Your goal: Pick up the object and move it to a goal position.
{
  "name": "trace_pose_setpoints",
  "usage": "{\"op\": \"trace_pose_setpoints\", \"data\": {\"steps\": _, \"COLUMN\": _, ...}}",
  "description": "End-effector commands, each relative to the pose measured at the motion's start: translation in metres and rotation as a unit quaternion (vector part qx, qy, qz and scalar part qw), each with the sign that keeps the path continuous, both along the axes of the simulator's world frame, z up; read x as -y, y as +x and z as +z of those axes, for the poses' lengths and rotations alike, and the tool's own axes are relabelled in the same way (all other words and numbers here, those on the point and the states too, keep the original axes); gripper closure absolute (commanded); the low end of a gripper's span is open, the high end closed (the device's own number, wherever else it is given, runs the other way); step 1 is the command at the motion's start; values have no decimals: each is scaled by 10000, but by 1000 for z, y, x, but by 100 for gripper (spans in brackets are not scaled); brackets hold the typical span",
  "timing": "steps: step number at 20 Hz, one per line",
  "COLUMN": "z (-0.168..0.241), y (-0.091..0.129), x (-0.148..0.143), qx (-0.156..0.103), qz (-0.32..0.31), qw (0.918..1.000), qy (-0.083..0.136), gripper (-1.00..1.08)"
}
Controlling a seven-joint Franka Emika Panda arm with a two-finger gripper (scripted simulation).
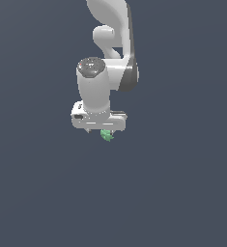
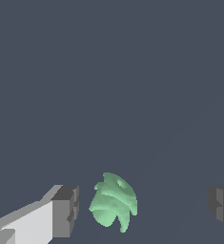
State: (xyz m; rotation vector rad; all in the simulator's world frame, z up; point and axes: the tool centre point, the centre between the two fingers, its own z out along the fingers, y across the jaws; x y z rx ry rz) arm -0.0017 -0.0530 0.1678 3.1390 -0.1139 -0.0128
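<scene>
Dim, flat, shadowless, slightly soft renders

in the exterior view the arm [image 1: 110,29] is cut off by the upper edge, and the hand's body hides the fingers, so their spread cannot be read there. the object [image 1: 106,135] is partly covered by that hand and too small for any surface detail (only a green fleck). in the wrist view both fingers [image 2: 66,210] are cropped by the frame edges.

Small light-green lumpy object [image 2: 114,202], ridged, between the spread fingers [image 2: 66,211]
</scene>
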Motion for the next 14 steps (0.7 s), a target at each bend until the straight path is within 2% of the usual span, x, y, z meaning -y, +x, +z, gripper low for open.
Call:
{"op": "trace_pose_setpoints", "data": {"steps": 1, "z": -1, "y": 0, "x": -1, "qx": 0, "qz": -10, "qw": 10000, "qy": 2, "gripper": -92}}
{"op": "trace_pose_setpoints", "data": {"steps": 8, "z": -8, "y": -6, "x": -4, "qx": 3, "qz": -266, "qw": 9996, "qy": 5, "gripper": -92}}
{"op": "trace_pose_setpoints", "data": {"steps": 14, "z": -21, "y": -17, "x": -10, "qx": 9, "qz": -722, "qw": 9974, "qy": 8, "gripper": -92}}
